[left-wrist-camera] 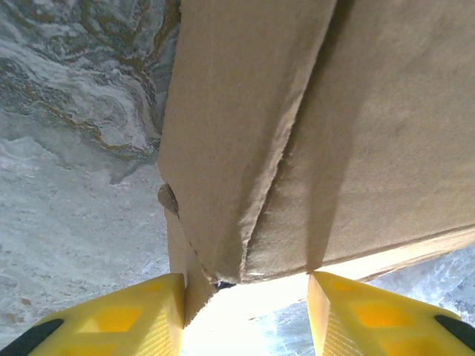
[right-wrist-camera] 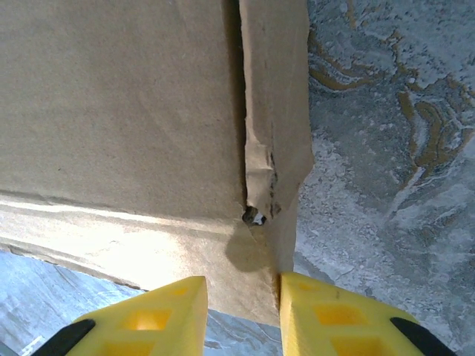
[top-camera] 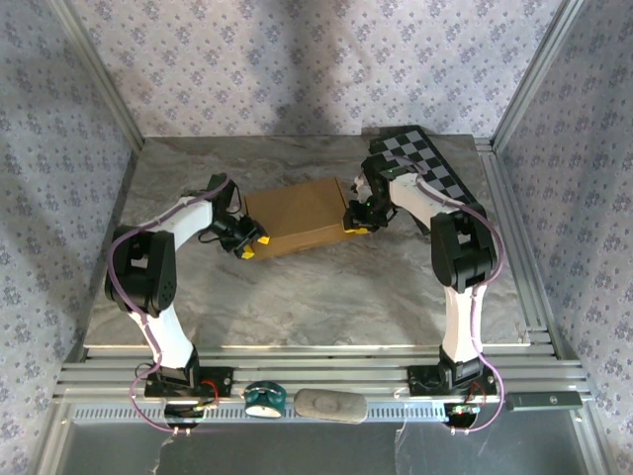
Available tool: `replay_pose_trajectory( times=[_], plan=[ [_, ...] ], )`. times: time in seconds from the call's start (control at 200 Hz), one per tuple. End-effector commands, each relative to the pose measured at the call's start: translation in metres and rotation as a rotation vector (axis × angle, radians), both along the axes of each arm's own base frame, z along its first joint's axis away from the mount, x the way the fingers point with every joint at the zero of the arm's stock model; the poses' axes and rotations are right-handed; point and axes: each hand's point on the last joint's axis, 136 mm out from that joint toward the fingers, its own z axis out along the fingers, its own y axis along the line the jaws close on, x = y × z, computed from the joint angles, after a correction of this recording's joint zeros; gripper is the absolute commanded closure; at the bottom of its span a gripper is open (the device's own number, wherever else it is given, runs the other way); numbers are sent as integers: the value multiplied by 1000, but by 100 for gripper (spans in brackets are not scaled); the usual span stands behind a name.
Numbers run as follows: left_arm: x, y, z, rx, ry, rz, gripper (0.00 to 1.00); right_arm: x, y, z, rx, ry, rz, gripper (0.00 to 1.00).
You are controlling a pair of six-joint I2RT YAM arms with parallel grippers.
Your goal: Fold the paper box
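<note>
The paper box [top-camera: 297,216] is a brown cardboard mailer lying closed in the middle of the marble table, one arm at each end. My left gripper [top-camera: 247,244] is at the box's near-left corner. In the left wrist view its yellow fingers [left-wrist-camera: 141,319] stand apart around that corner [left-wrist-camera: 245,185], and the left finger touches a side flap [left-wrist-camera: 182,259]. My right gripper [top-camera: 354,223] is at the box's near-right corner. In the right wrist view it [right-wrist-camera: 243,297] stands open, with the edge of the front wall [right-wrist-camera: 185,245] between the fingers and the side flap [right-wrist-camera: 278,111] beside the right finger.
A black-and-grey checkerboard panel [top-camera: 435,163] lies at the back right, behind the right arm. A teal object [top-camera: 264,398] and a grey oval object [top-camera: 329,404] rest on the front rail between the arm bases. Patterned walls enclose the table [top-camera: 297,307] on three sides.
</note>
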Motion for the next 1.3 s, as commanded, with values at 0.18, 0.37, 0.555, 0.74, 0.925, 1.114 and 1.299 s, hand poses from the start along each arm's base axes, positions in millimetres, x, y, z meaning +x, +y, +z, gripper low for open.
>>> replay_pose_trajectory(
  times=[0.18,0.37,0.555,0.74,0.925,1.114,1.299],
  plan=[
    [10,-17,14,-100,3,4,56,-12,20,12,83,103,12,65],
    [10,-17,13,-107,11,8,57,-10,19,14,90,110,1,65],
    [4,-14,9,-93,37,5,57,-10,18,10,83,118,1,65],
    [2,-9,0,-56,37,-11,57,-10,17,5,71,114,6,66],
    [6,-6,-5,-33,16,-24,59,-6,17,4,70,95,18,66],
    [8,-6,-7,-31,20,-19,60,-6,19,3,74,99,19,66],
    [8,-4,-13,-13,18,-35,60,-6,16,-2,67,96,20,66]
  ],
)
